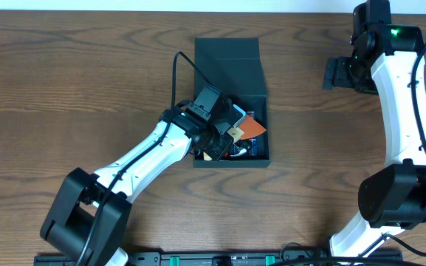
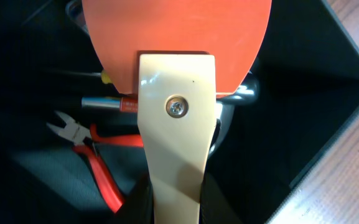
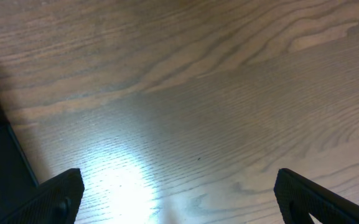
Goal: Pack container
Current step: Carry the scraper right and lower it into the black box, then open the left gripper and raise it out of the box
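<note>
Brown table (image 1: 65, 89) holds the dark container (image 1: 227, 63). Left gripper (image 2: 176, 202) squeezes an orange paddle (image 2: 179, 31) right over it, blade pointing inside. Right gripper (image 3: 179, 196) hangs wide open, far off.

Brown wood-grain table (image 1: 65, 89) under a bright overhead glare.

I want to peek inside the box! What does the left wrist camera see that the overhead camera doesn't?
Left wrist only: red-handled metal cutters lying inside, and the small silver screw in the handle. Overhead only: the open right gripper and white robot arms. Both: the dark teal rigid container and the orange-bladed, cream-handled scraper held by the left gripper.
</note>
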